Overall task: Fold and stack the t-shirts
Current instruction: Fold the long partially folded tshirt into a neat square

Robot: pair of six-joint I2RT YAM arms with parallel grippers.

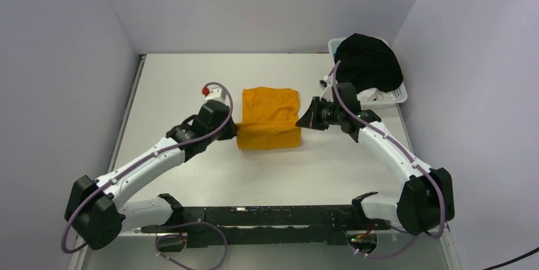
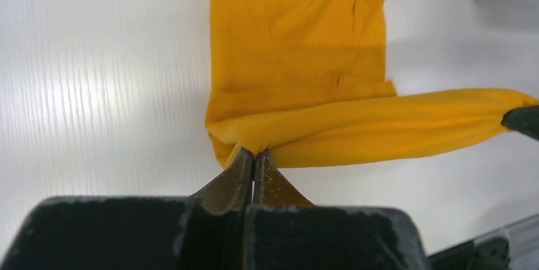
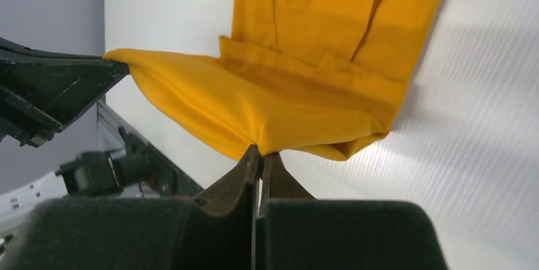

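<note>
Fold under way on the orange shirt, no stack yet

Left gripper [image 2: 254, 155] is clenched tight on one near corner of the mustard-orange t-shirt [image 1: 270, 117]. The right gripper [image 3: 259, 152] is pinched just as hard on the opposite near corner. Between them the near edge hangs as a taut, doubled band, raised off the white table [image 1: 178, 79]. The rest of the shirt lies flat toward the top of both wrist views.

In the overhead view the shirt sits mid-frame as a tidy rectangle with no sleeves sticking out. I judge the sides are already turned in and this is the crosswise fold, the near edge meant to go over the far one. That fold is not yet laid down.

No finished pile shows anywhere on the table. At upper right of the overhead view a black garment [image 1: 368, 63] is heaped over a white plastic basket [image 1: 397, 95], unfolded as far as I can see. Whether more shirts lie beneath it is hidden.
</note>
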